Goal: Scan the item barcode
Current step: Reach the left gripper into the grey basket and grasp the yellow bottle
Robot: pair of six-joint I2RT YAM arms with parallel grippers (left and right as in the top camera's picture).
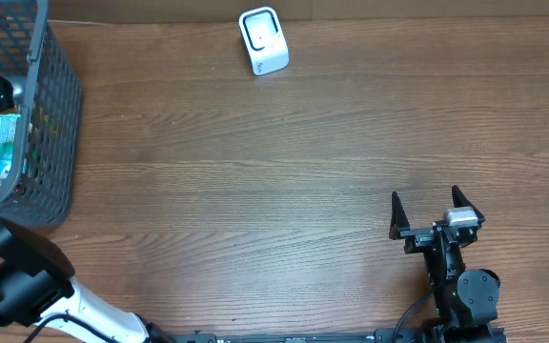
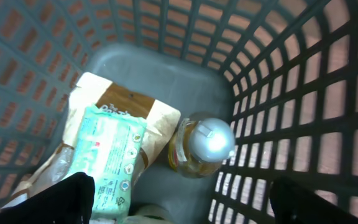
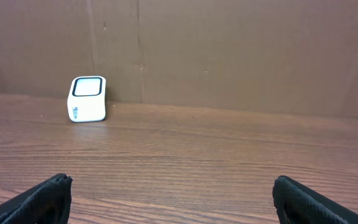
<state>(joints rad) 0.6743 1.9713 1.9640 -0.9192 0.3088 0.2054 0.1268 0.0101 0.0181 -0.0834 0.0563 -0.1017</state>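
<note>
Most of the wood-grain table (image 1: 255, 191) lies open between the grey lattice basket (image 1: 55, 105) at upper left and the right gripper (image 1: 437, 211) at lower right, whose jaws are spread and hold nothing. The white, rounded scanner (image 1: 263, 40) stands near the top edge, before a brown cardboard wall (image 3: 229, 50). In the left wrist view the left gripper (image 2: 185, 202) hangs inside the basket close to the mesh walls, fingers wide apart and grasping nothing. Below it a teal wipes pack (image 2: 104, 155) lies on a cream-and-brown pouch (image 2: 129, 102). Just beside them is a bottle (image 2: 204, 146) with a shiny silver cap.
</note>
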